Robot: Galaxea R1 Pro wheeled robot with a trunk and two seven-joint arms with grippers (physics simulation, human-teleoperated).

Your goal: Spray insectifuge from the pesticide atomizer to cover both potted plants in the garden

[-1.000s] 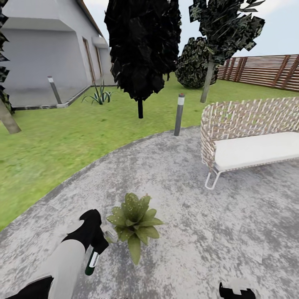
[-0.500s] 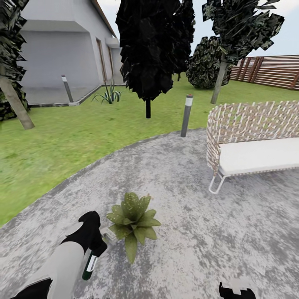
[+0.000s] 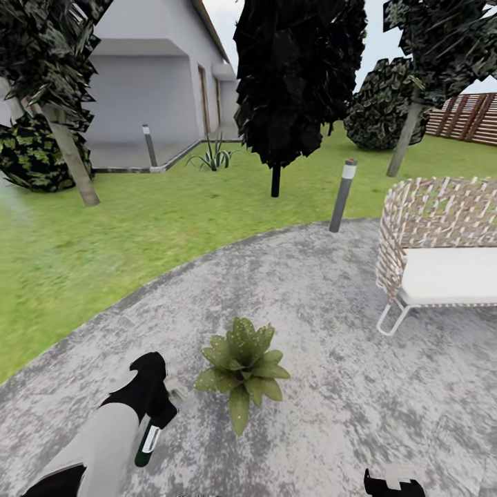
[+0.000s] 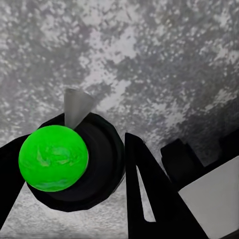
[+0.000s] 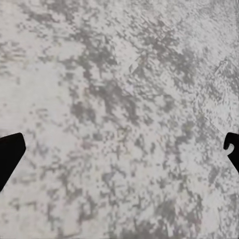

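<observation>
Head view, change: the whole picture has slid right since a second ago, so I read it as my base or head turning left, not the things moving; the wicker chair with its white cushion point(image 3: 442, 255) now sits further right and more of the tree and bush at the left shows.
Head view, plant: the low green rosette of broad pointed leaves point(image 3: 243, 369) sits on the mottled grey stone patio point(image 3: 331, 304), just beside my left gripper point(image 3: 166, 404), a touch further from it than before.
Head view, bottle: the slim dark green spray bottle with a white band point(image 3: 147, 442) hangs from that gripper, tilted, nozzle end toward the plant.
Head view, mist: none I can make out.
Head view, meaning: my guess is I am re-aiming, or turning off to look for the second plant.
Left wrist view: the fingers point(image 4: 149, 194) are closed on the bottle's dark round top point(image 4: 94, 159), bright green cap point(image 4: 54, 158) facing the camera, grey nozzle point(image 4: 75, 105) pointing away over stone.
Right wrist view: two dark fingertips point(image 5: 10, 152) wide apart, nothing between them.
</observation>
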